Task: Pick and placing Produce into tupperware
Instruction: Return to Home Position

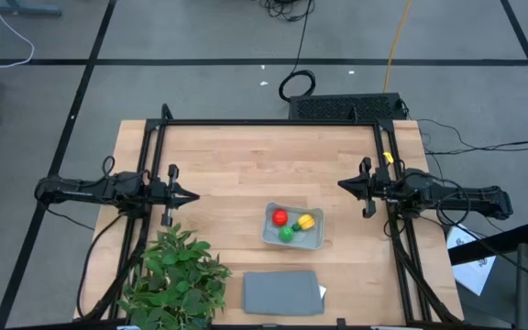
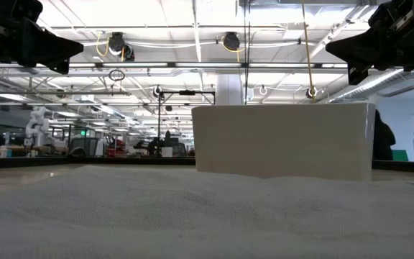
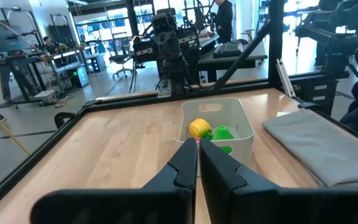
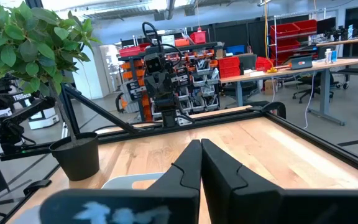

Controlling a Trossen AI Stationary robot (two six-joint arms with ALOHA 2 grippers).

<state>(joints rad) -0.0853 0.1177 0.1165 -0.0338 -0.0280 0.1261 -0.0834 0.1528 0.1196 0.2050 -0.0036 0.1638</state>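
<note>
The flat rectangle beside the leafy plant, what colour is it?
The flat rectangle is plain grey, with no pattern; the high view shows it best.

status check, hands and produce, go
Left hand shut, empty, left side. Right hand shut, empty, right side. Red piece, green piece, yellow piece all in tupperware. Plant clear of both arms.

Red (image 1: 280,217), green (image 1: 286,234), yellow produce (image 1: 305,222) inside grey tupperware (image 1: 312,243)
</note>
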